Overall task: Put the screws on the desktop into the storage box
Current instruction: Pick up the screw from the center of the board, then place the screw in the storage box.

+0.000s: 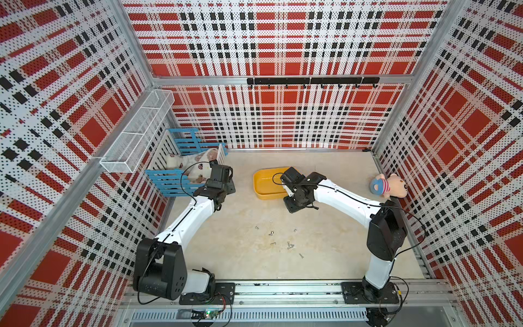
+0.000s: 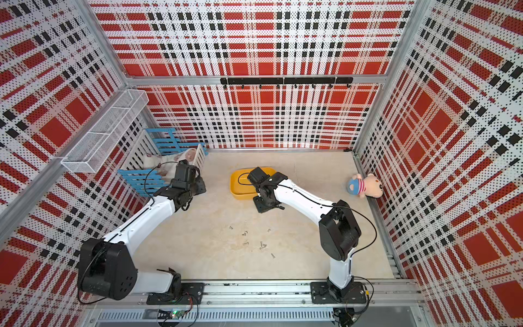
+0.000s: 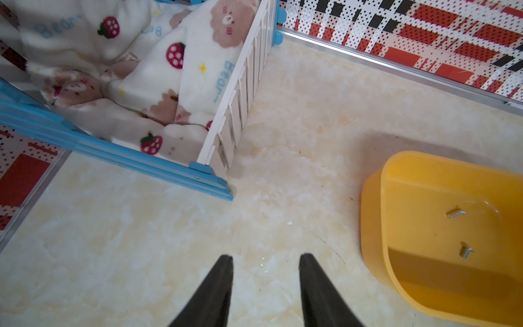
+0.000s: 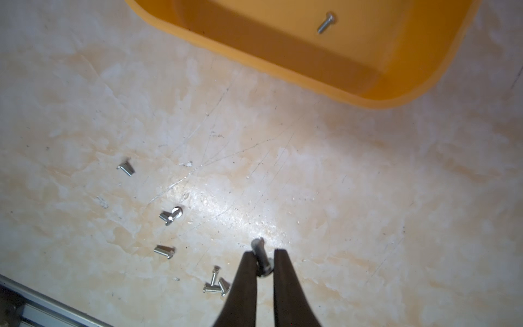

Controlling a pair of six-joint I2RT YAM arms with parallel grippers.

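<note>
Loose screws (image 1: 289,245) lie on the near desktop (image 1: 226,254). Beyond them the right gripper (image 4: 265,252), jaws nearly shut, pinches one screw (image 4: 259,250), long axis along the fingers, head seemingly outward toward the box (image 4: 283,56); next, carry it over the rim and release. Level with the box, the left gripper (image 3: 266,256) hangs half-open, empty.

A robot lab cell, not a home. Plaid perforated panels (image 1: 283,42) in aluminium framing (image 1: 198,81) wall in the desktop (image 1: 339,240). Two arms (image 1: 186,218) stand bolted to a rail (image 1: 283,290) along its front edge.
</note>
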